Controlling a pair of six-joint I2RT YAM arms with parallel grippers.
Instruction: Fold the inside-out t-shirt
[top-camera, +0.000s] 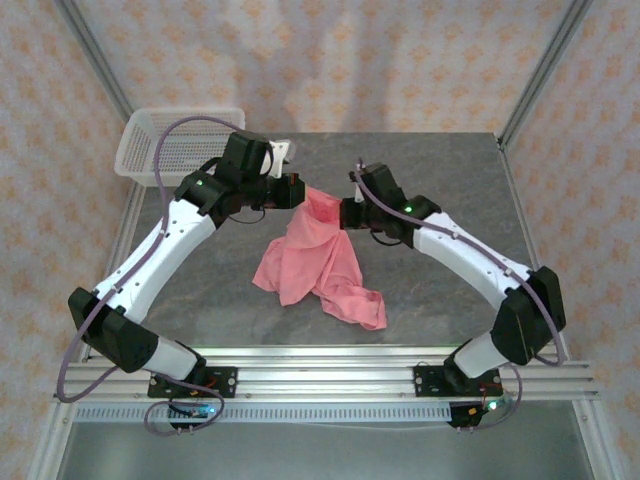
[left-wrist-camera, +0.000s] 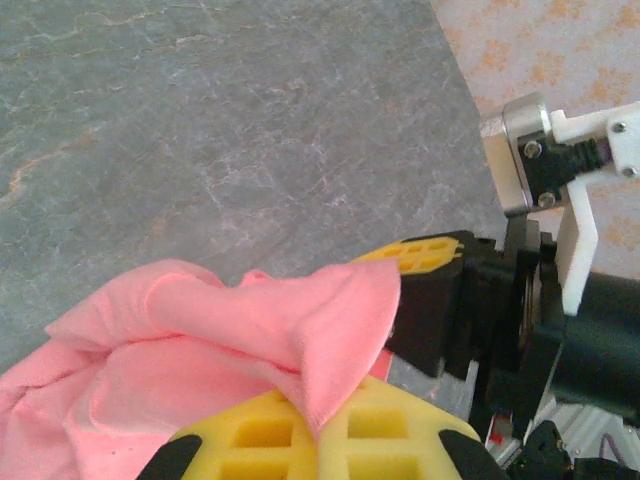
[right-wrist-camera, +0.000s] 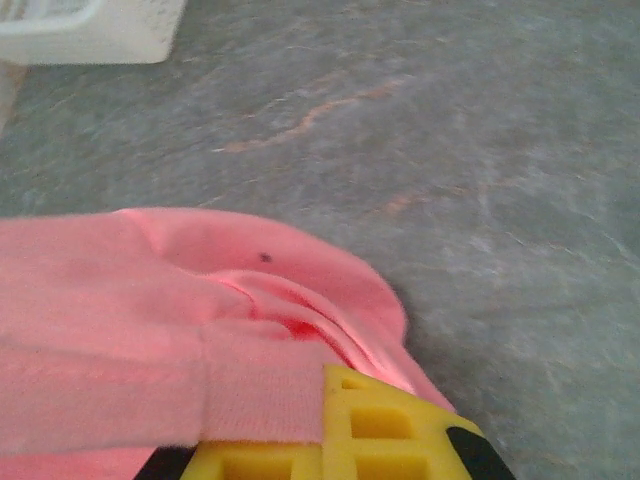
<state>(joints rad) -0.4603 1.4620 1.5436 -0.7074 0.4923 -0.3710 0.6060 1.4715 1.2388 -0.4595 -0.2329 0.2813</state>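
The left end effector (top-camera: 292, 190) is clamped shut on a bunched edge of the t-shirt (top-camera: 318, 262). In its wrist view the cloth drapes over the yellow pad (left-wrist-camera: 300, 440) and disappears between the jaws. The right end effector (top-camera: 345, 212) is closed too, pinching a stitched hem band just beside the left grip, so the two holds sit close together at the top of the garment. From there the salmon-pink cloth hangs in a twisted bundle, with its lower part slumped on the surface (top-camera: 460, 180) toward the near edge, roughly midway between the arms. The white basket (top-camera: 170, 145) stands well apart at the far left corner.

The step in hand looks like opening the shirt out before any fold. To do it well, the two holds should draw apart sideways, slowly and evenly, until the edge between them goes taut without slipping. I cannot tell which part of the shirt each one grips, so confirm both are on the same hem. Raising the cloth until its tail clears the surface should let the twist fall out before it is laid flat.
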